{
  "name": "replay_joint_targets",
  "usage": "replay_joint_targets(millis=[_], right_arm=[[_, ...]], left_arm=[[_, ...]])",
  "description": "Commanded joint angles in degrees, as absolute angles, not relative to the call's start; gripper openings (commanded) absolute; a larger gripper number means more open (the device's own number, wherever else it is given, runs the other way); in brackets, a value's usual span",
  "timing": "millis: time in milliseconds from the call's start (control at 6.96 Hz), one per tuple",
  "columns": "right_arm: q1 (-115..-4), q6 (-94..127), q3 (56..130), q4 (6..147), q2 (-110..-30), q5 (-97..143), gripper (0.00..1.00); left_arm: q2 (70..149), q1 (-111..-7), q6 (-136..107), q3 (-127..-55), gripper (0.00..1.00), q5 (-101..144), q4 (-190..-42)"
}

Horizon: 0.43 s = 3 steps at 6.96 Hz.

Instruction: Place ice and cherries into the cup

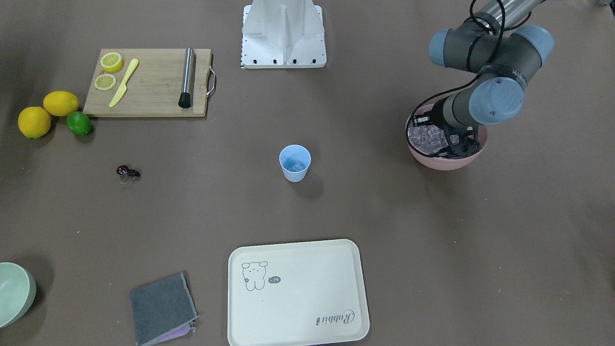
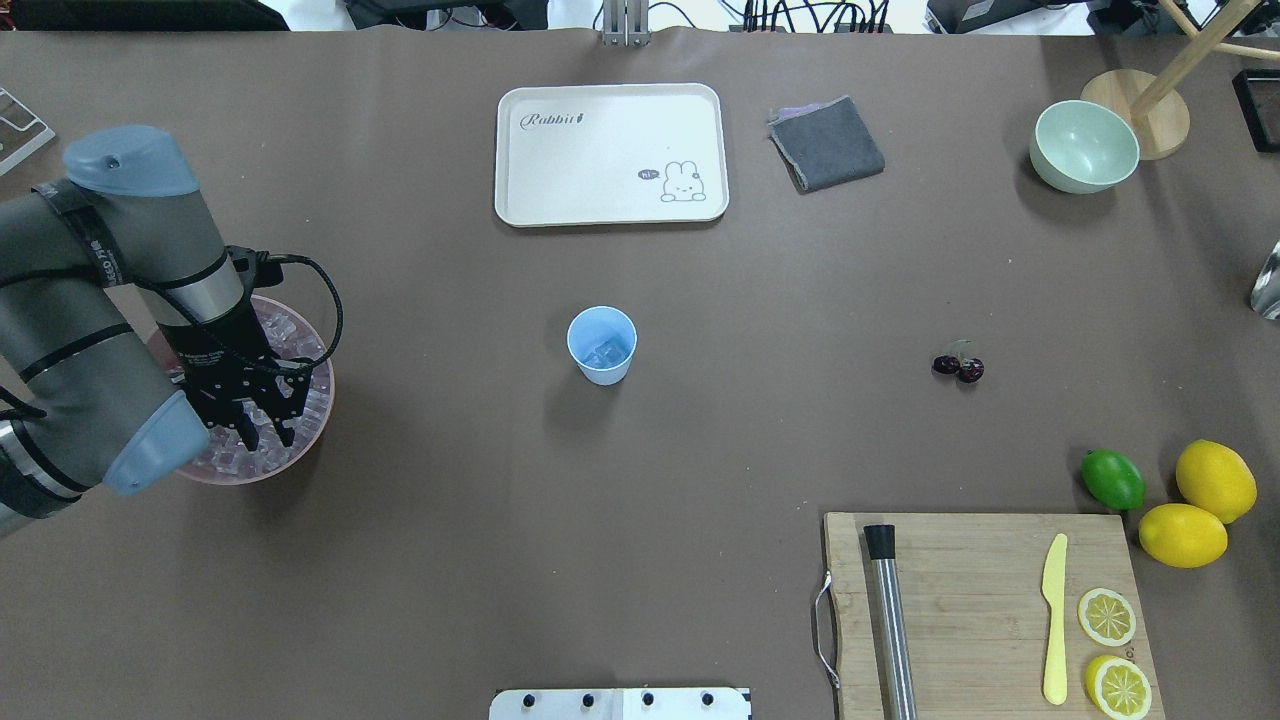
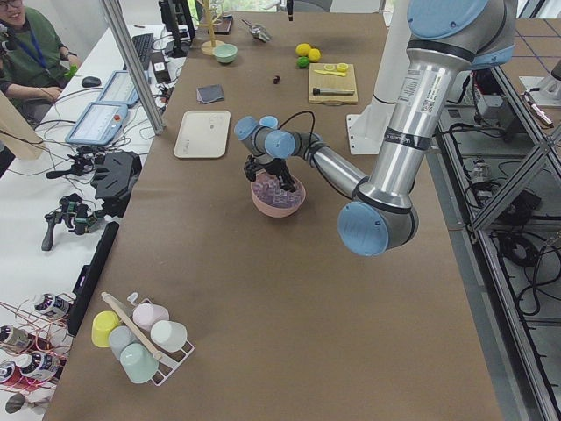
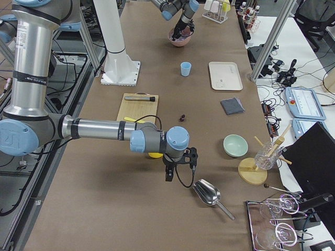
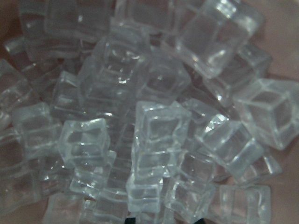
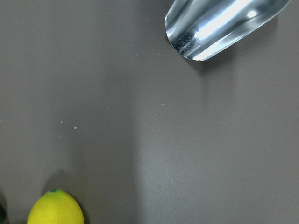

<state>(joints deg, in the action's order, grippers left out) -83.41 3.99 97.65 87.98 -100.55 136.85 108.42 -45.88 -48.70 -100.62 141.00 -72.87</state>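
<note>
The ice point(image 5: 159, 126) is a heap of clear cubes in a pink bowl point(image 1: 444, 163) at the table's left end, also seen in the overhead view point(image 2: 290, 330). My left gripper point(image 2: 265, 430) is down in the bowl, partly open and closing, its fingertips among the cubes. The light blue cup point(image 2: 601, 345) stands upright mid-table with a few cubes inside. The dark cherries point(image 2: 958, 367) lie on the table to the right of the cup. My right gripper point(image 4: 178, 175) hangs over bare table far to the right; it is wide open.
A cream tray point(image 2: 610, 150), a grey cloth point(image 2: 825, 143) and a pale green bowl point(image 2: 1083, 145) lie at the far side. A cutting board point(image 2: 980, 600), a lime point(image 2: 1112, 479) and lemons point(image 2: 1215, 480) are near right. A metal scoop point(image 6: 224, 23) lies by the right gripper.
</note>
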Motion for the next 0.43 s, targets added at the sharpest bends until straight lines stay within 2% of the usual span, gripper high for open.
replay_joint_targets(millis=[0,288], right_arm=[[-83.41,3.96,97.65,87.98,-100.46,136.85,1.00],[-83.41,4.04,97.73,87.98,-100.46,136.85,1.00]], left_arm=[[108.54,-46.14,-48.69,-100.72,0.02,141.06,-72.86],[108.54,-46.49,-48.69,-100.81,0.00,141.06,-72.77]])
